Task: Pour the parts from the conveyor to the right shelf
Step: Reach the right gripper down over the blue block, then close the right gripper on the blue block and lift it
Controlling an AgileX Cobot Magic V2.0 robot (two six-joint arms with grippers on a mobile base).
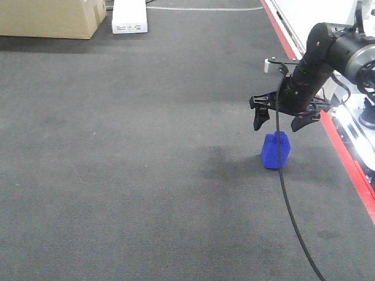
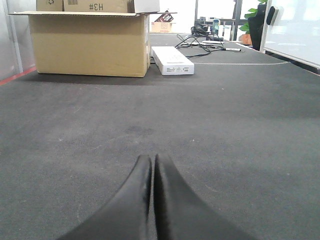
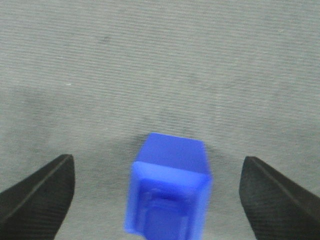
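One of the parts, a small blue block [image 1: 275, 150], stands on the dark grey conveyor [image 1: 146, 146] near its right side. My right gripper [image 1: 280, 123] hangs open just above it, fingers spread on either side. In the right wrist view the block [image 3: 169, 192] lies between the two black fingertips [image 3: 42, 192], touching neither; its top shows a raised square knob. My left gripper [image 2: 152, 162] is shut with nothing in it, low over the belt [image 2: 225, 130]. The right shelf is out of view.
A cardboard box [image 1: 53, 17] and a flat white box [image 1: 129, 16] sit at the belt's far end. A red strip [image 1: 345, 152] runs along the right edge. A black cable [image 1: 290, 205] trails from the right arm across the belt.
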